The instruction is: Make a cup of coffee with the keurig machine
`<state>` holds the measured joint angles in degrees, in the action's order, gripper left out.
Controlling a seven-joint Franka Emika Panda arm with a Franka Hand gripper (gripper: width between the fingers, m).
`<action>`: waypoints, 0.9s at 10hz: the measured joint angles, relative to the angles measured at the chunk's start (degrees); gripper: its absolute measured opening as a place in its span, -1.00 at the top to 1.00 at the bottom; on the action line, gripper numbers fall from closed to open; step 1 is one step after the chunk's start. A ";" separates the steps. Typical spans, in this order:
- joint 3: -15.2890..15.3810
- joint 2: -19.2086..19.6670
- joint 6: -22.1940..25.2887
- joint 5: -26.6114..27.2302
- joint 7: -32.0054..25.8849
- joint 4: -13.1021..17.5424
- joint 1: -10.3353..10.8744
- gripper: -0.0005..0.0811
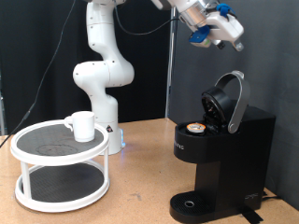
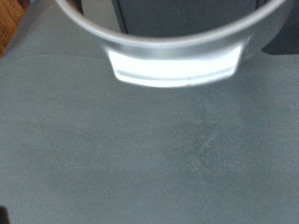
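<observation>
Gripper above open keurig machine

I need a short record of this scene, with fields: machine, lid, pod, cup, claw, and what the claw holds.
machine: black keurig at the exterior view's right, on the table
lid: open, tilted up
pod: orange-and-white-topped, sitting in the chamber
cup: white, on the top tier of the white rack at the exterior view's left
claw: high above the machine, near the exterior view's top
held: nothing seen between its fingers
drip base: no cup on it
</observation>
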<state>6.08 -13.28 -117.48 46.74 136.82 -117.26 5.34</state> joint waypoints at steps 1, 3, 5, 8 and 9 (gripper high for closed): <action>1.68 0.40 -1.88 -0.60 1.37 0.15 0.20 -0.81; 4.98 1.82 -4.90 -3.66 4.82 0.97 0.49 -0.81; 7.73 3.64 -6.68 -5.45 6.77 2.05 0.86 -0.81; 9.93 5.36 -8.37 -8.22 7.94 2.41 0.91 -0.35; 10.09 5.74 -8.49 -9.03 8.15 2.41 0.91 -0.35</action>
<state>16.17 -7.55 -125.97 37.71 144.97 -114.85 6.25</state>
